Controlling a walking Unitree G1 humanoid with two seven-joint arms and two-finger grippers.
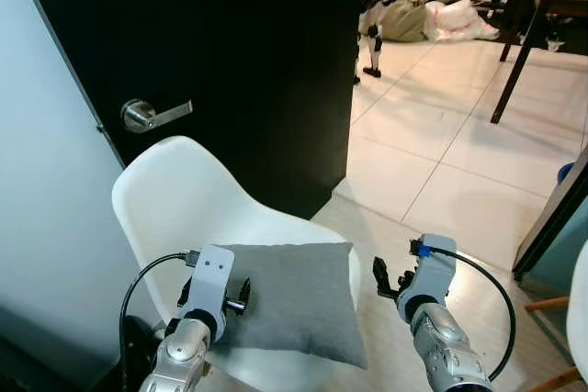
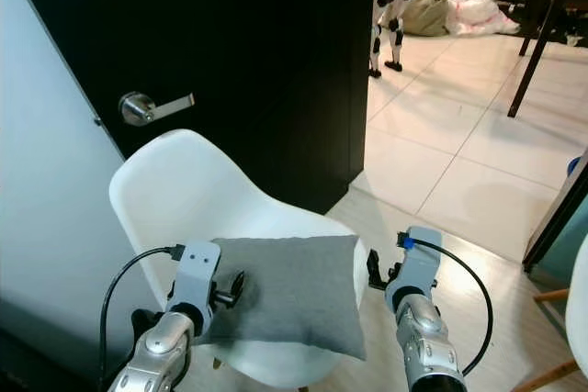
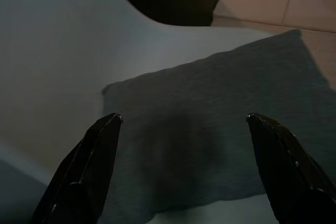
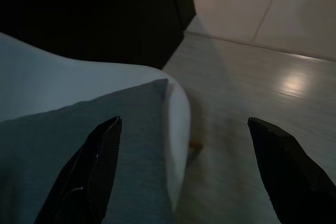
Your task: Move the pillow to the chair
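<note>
a: while we scan from the left, we get a pale wall (image 1: 41,227), then a black door (image 1: 239,61) with a silver lever handle (image 1: 154,114).

b: below the handle we see the white chair (image 1: 179,195), and the grey pillow (image 1: 299,296) lies flat on its seat, reaching to the seat's front edge.

a: left gripper (image 3: 181,124)? we see it just above the pillow's near left part, fingers spread wide, nothing between them.

b: agreed. right gripper (image 4: 184,127) hangs by the pillow's right edge, over the seat rim and floor, fingers also wide apart, holding nothing.

a: in the head views we see both wrists low in front, left wrist over the pillow's left corner, right wrist just off the chair's right side.

b: further right we note tiled floor (image 1: 432,153), a dark table leg (image 1: 519,52), and bags (image 1: 441,16) far back. a small robot figure (image 1: 375,16) stands past the door edge.
</note>
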